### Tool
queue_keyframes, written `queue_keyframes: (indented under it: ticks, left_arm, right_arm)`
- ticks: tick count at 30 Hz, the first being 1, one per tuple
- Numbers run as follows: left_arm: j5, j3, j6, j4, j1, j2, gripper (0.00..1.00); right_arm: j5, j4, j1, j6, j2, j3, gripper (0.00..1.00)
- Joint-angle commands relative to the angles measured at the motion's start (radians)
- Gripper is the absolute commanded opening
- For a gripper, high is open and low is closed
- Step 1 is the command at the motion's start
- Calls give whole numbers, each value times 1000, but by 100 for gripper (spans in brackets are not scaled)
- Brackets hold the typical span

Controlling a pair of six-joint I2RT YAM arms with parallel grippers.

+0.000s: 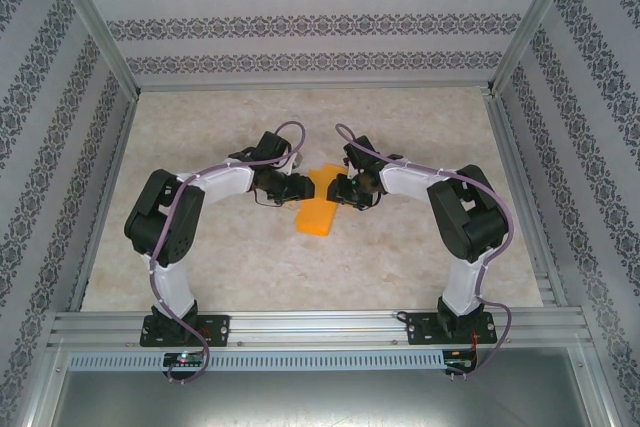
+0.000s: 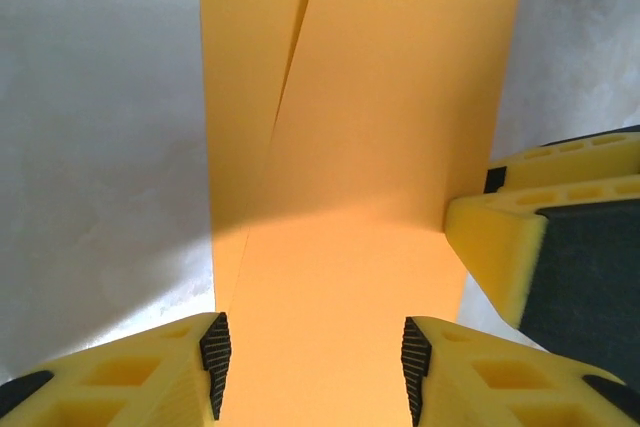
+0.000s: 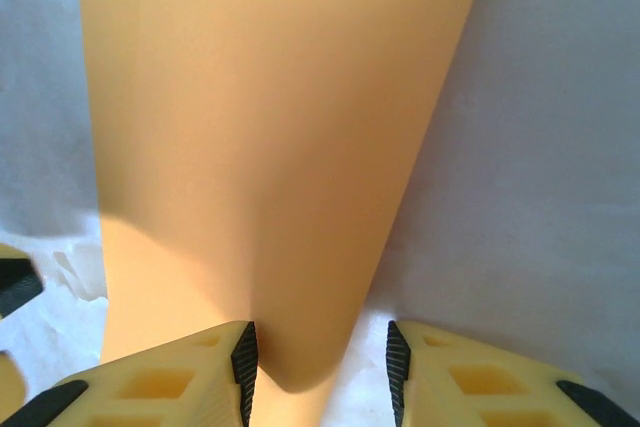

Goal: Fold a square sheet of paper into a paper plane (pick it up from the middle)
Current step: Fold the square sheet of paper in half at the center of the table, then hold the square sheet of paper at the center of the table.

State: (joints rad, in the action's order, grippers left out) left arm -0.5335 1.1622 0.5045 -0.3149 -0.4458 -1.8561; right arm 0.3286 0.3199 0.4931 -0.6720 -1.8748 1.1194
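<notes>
**Both grippers part-open astride a half-folded paper**

Left gripper (image 2: 310, 352) stands with its jaws partly apart, pads astride the paper (image 2: 380, 117) and clamping nothing. Right gripper (image 3: 320, 357) is the same, with its jaws apart around the paper's narrower end and bare table (image 3: 560, 147) showing beside it. The paper lies flat at the table's middle, already folded into a long strip, and a slanted fold edge (image 2: 290, 57) crosses its top layer.

Handling, as I judge it: very light, thin and limp. It will likely slide on the smooth table under a sideways push, and buckle or tear if pinched hard. Creases should hold once pressed. Lying flat, it offers little to pinch from above. The fold edge or a lifted long side looks the best hold, with the other gripper pinning the strip down.

Room: the grippers come close together over the table's middle, so the tight spot is between them. Toward the table's edges and the walls (image 1: 320, 27) there is open surface on every side.
</notes>
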Motion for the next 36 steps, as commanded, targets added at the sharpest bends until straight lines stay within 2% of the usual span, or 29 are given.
queue_keyframes:
  ticks: [1,13,36]
  left_arm:
    - [36,18,-36,-60,-13,49,52]
    - [134,-18,-37,-110,0,142,53]
    - [105,-53,-31,-102,16,160,54]
  right_arm:
    - [-20,26,5,43,-4,19,42]
    - [-63,108,46,137,-30,76,43]
    - [-108,117,59,76,-67,104,45]
